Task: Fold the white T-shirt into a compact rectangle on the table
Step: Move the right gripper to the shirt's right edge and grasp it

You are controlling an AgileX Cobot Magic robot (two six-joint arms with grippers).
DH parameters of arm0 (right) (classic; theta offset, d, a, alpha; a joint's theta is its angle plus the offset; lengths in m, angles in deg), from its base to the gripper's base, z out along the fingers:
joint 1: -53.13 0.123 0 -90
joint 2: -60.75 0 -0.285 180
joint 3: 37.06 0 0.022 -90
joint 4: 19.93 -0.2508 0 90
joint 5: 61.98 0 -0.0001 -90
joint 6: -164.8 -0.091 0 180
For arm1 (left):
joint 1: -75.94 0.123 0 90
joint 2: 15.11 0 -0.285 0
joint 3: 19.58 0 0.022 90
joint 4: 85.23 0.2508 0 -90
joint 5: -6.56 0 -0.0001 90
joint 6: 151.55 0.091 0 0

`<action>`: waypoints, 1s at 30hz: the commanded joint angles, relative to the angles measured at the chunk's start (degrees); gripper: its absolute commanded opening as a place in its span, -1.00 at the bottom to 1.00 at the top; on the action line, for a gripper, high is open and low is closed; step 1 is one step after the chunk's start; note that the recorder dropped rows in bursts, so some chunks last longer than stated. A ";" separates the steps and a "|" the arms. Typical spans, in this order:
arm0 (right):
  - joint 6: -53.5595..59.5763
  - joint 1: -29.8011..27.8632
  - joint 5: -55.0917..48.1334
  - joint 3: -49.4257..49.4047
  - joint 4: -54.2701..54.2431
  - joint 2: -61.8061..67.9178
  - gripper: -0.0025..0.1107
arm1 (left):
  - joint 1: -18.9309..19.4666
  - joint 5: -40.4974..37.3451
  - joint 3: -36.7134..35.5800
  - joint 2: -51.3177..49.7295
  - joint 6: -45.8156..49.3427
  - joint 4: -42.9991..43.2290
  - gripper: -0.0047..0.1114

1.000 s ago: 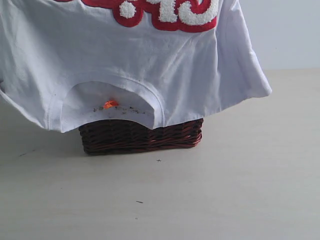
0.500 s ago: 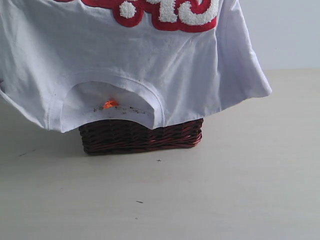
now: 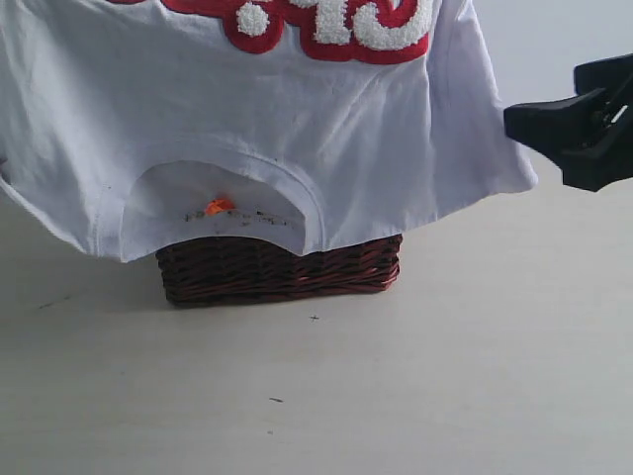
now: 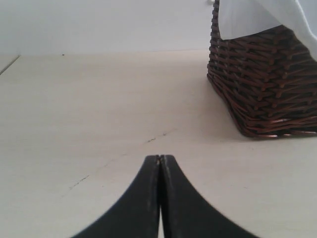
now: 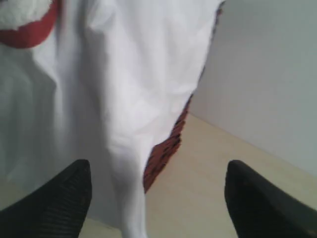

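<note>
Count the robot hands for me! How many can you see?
2. The right hand hangs open beside the white T-shirt, at the exterior view's right edge. The left hand is shut, low over the table near the basket.

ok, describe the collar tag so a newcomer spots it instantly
On the pale table, a white T-shirt hangs over a dark wicker basket. Inside the shirt's neck opening, just above the basket, sits the tag: the only small orange spot, unlike the big red lettering higher up.

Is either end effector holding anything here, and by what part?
Nothing is held. The left end effector is shut on nothing over the table; the right end effector is open beside the T-shirt draped on the basket.
</note>
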 commanded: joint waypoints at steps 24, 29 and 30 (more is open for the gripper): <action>12.66 13.14 -13.65 2.56 5.23 3.86 0.03 | 0.16 0.54 -0.16 0.30 0.12 0.06 -0.92; 22.07 13.76 -24.99 3.22 5.23 -3.64 0.18 | 0.16 0.54 -0.16 0.30 0.12 0.06 -0.92; 23.36 13.76 -26.03 3.10 5.23 -4.71 0.18 | 0.16 0.54 -0.16 0.30 0.12 0.06 -0.92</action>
